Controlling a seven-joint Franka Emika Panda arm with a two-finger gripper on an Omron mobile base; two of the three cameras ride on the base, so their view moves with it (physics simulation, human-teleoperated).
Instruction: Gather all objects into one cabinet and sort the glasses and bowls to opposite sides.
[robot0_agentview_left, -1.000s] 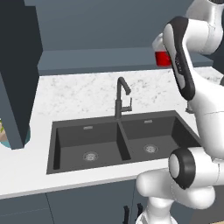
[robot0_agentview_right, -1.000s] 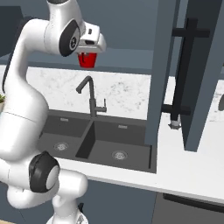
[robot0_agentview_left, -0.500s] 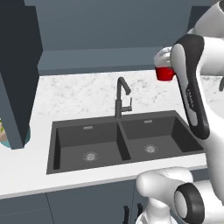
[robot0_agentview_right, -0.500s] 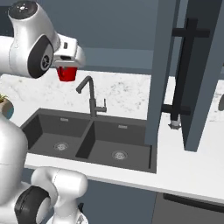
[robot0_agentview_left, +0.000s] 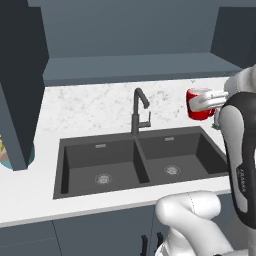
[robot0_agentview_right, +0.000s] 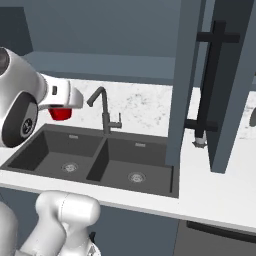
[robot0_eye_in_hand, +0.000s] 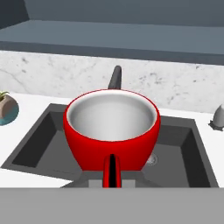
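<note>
Clearly the gripper (robot0_eye_in_hand: 112, 181) is clamped on an upright red cup (robot0_eye_in_hand: 111, 129) with pale inside.

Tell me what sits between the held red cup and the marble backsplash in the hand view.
In the hand view, the dark faucet rises just behind the red cup, in front of the backsplash, over the sink.
</note>
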